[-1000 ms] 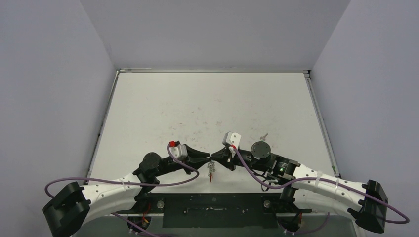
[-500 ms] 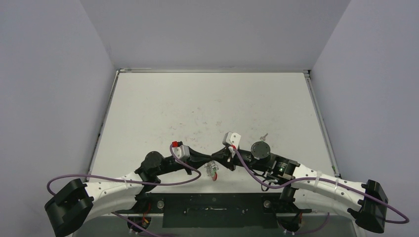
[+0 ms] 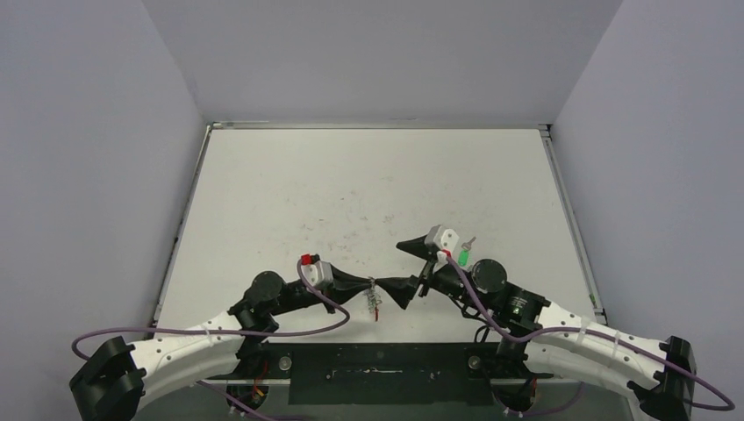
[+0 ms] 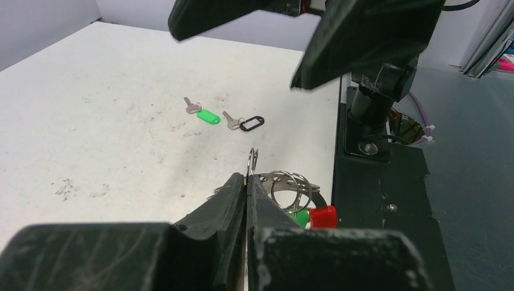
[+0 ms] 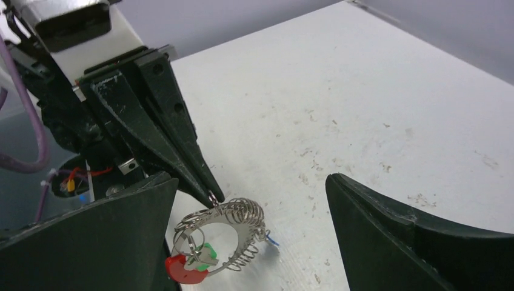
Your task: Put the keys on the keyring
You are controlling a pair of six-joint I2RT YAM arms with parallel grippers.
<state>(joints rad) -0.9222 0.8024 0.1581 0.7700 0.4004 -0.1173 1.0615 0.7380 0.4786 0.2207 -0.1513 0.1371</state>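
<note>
The keyring [image 5: 242, 225], a silvery coil loop with a red section [image 5: 180, 268], hangs from my left gripper [image 4: 247, 179], which is shut on a small split ring at the keyring's top. A green-headed key [image 5: 208, 254] dangles on the keyring [image 3: 375, 300] beside the red part. My right gripper [image 5: 251, 179] stands wide open just right of the keyring, touching nothing. My left gripper [image 3: 372, 287] points at my right gripper [image 3: 402, 270]. Another green-headed key [image 4: 206, 115] lies loose on the table.
A silver key with a black-rimmed label tag lies next to the loose green key. That green key [image 3: 463, 256] sits close beside the right wrist. The black base plate [image 4: 376, 182] runs along the table's near edge, under the keyring.
The right gripper has opened, let go of the keyring and drawn back to the right. The left gripper has shut on the keyring's small ring and now carries it alone.
</note>
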